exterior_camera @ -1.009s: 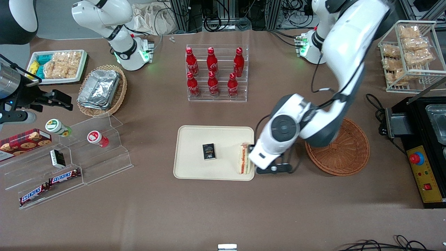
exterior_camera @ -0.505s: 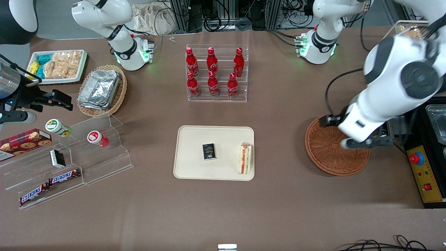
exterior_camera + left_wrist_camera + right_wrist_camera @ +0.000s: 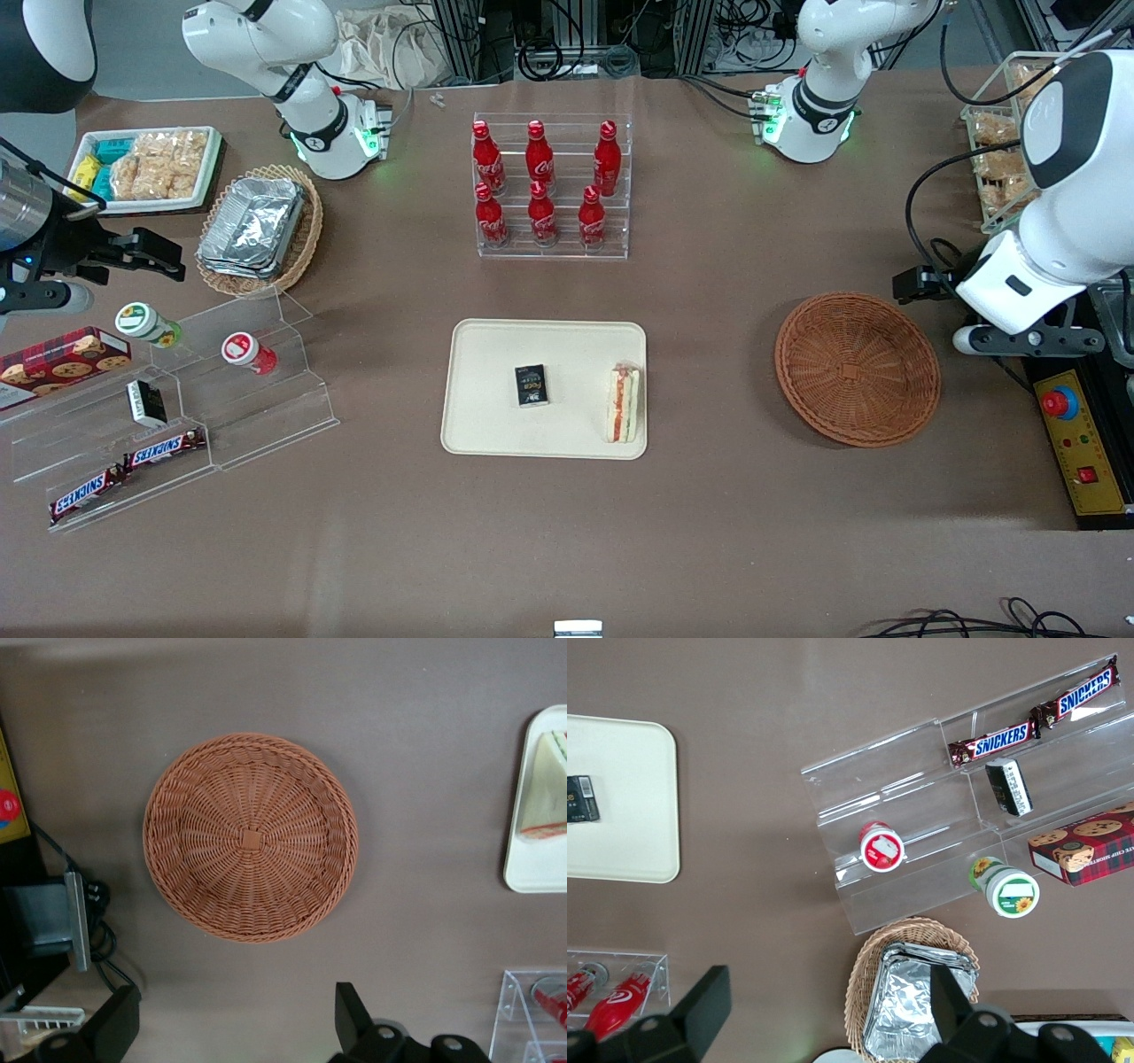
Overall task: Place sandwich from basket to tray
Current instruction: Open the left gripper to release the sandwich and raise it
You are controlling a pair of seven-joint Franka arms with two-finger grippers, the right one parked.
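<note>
On tray [image 3: 496,425]: sandwich [image 3: 622,405]; claw [image 3: 1028,339] open beside basket [image 3: 857,368].

The sandwich [image 3: 623,405], a clear-wrapped wedge of white bread with red and green filling, lies on the tray [image 3: 496,425] against the rim at the working arm's end. The tray is flat, rectangular and cream-coloured, with rounded corners. The basket [image 3: 858,369], round, shallow, reddish-brown wicker, sits upright on the table, well apart from the tray toward the working arm's end, with the gripper [image 3: 1028,338] just beside it.
</note>
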